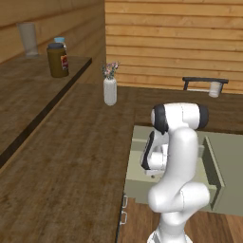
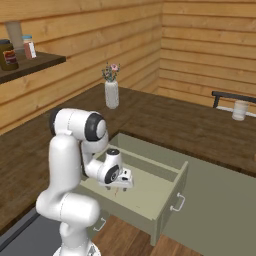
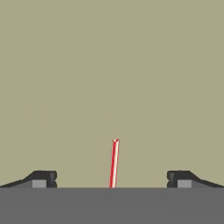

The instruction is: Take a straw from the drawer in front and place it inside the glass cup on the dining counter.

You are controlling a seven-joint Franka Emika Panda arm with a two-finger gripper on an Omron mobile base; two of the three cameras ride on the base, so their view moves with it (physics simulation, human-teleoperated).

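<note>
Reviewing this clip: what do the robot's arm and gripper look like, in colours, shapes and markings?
The arm is glossy white, built of rounded, bulbous segments with dark bands at the joints. No cables or markings show. The gripper has two small dark fingertips, blocky with a lighter grey face on each.

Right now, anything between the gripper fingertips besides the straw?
No. Hand view: only the straw lies between the fingertips, on bare drawer floor.

White vase [image 1: 110,91] w/ pink flowers upright on dark wood worktop, near back wall. Brown jar [image 1: 57,60] at shelf's front edge, small blue-capped bottle [image 1: 60,42] just behind, tall grey glass [image 1: 28,40] further back.
</note>
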